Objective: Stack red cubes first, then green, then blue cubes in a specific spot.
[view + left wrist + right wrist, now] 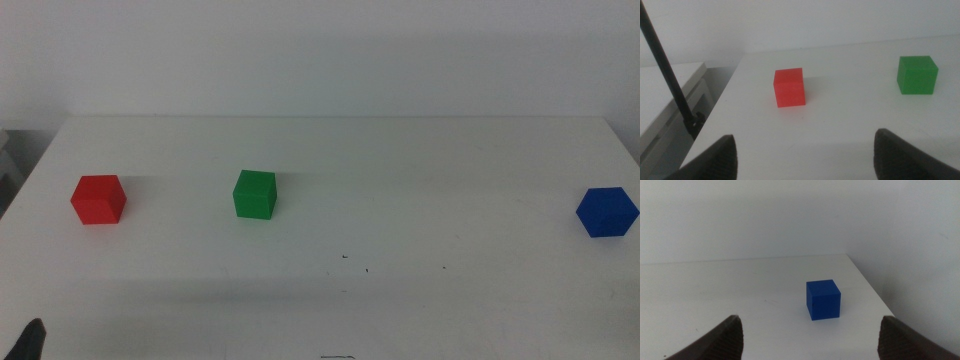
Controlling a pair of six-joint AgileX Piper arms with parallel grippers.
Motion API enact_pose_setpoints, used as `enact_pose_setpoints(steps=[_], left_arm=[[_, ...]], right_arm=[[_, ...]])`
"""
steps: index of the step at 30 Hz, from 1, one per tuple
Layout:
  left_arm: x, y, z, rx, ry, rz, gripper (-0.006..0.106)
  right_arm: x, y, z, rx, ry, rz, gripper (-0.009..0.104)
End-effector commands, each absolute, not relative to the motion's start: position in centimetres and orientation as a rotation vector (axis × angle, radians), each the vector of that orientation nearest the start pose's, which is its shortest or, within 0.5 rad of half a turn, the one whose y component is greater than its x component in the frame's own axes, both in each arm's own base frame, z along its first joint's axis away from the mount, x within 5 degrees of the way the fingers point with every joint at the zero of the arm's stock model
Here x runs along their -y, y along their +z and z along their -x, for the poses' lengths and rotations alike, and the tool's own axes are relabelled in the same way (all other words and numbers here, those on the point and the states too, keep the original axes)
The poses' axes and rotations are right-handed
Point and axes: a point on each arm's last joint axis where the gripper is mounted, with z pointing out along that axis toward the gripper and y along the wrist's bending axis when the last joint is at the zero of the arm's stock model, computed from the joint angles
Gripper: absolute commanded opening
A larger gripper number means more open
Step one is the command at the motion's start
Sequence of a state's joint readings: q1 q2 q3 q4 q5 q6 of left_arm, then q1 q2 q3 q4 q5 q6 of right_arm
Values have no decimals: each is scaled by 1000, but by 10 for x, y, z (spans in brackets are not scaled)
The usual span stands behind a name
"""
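Observation:
The red cube (98,199) rests on the white table (400,160) at the far left, and the green cube (255,194) stands a little to its right. Near the table's right edge sits the blue cube (606,212). All three lie apart, none on top of another. My left gripper (805,152) is open above the table's near left corner, with the red cube (790,87) ahead of its jaws and the green cube (917,74) off to one side. The right gripper (812,337) is open too, with the blue cube (823,300) in front of it. A dark tip of the left gripper (30,340) shows at the bottom left of the middle view.
A thin black rod (667,75) and a grey surface stand beyond the table's left edge in the left wrist view. A few small dark specks (355,262) mark the tabletop near the front. A plain white wall lies behind the table.

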State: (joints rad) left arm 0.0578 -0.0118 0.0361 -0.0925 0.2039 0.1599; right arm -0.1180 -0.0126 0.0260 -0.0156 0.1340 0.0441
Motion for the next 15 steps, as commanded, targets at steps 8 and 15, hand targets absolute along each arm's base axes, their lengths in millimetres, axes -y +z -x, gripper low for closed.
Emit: enact_pose_setpoints(steps=[8, 15], left_arm=[[-6, 194, -54, -1614, 134, 40, 93], [-7, 214, -55, -1618, 154, 61, 93]], right_arm=[[7, 204, -55, -1530, -90, -105, 76], [7, 204, -55, -1530, -90, -105, 76]])
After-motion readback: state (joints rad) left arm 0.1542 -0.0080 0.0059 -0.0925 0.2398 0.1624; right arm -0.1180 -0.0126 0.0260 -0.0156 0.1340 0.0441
